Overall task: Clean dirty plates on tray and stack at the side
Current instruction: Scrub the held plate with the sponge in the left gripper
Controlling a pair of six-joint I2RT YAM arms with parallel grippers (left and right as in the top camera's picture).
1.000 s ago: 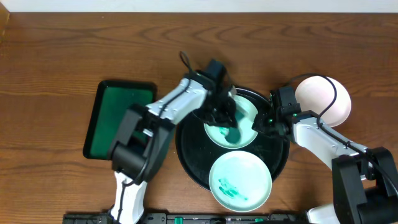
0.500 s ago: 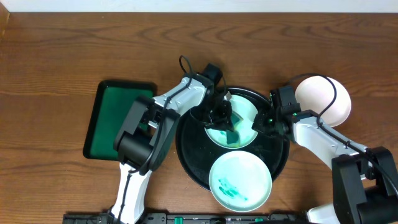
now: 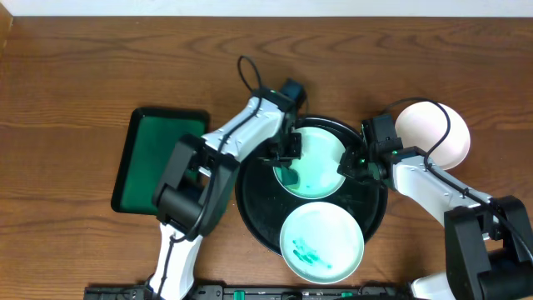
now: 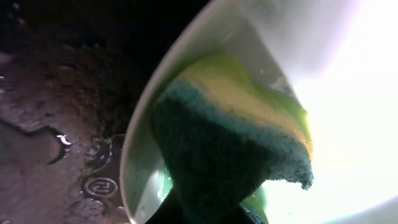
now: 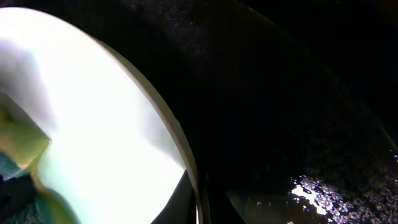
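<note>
The black tray (image 3: 256, 212) holds two dirty plates. The upper plate (image 3: 321, 158) carries a teal smear at its lower left. The lower plate (image 3: 323, 242) has teal streaks too. My left gripper (image 3: 283, 150) is shut on a green-and-yellow sponge (image 4: 230, 137), which presses on the left inner edge of the upper plate (image 4: 348, 74). Its fingers partly cover the sponge. My right gripper (image 3: 352, 164) is shut on that plate's right rim (image 5: 180, 149), with one dark finger (image 5: 183, 199) lying inside the plate (image 5: 93, 112).
A third white plate (image 3: 435, 133) lies on the wooden table right of the tray, behind my right arm. A rectangular green tray (image 3: 158, 158) lies to the left, beside my left arm. The black tray's wet floor (image 5: 298, 93) glistens.
My left gripper has slid the sponge from the middle of the upper plate towards its left edge. The right gripper and both tray plates have stayed put.
</note>
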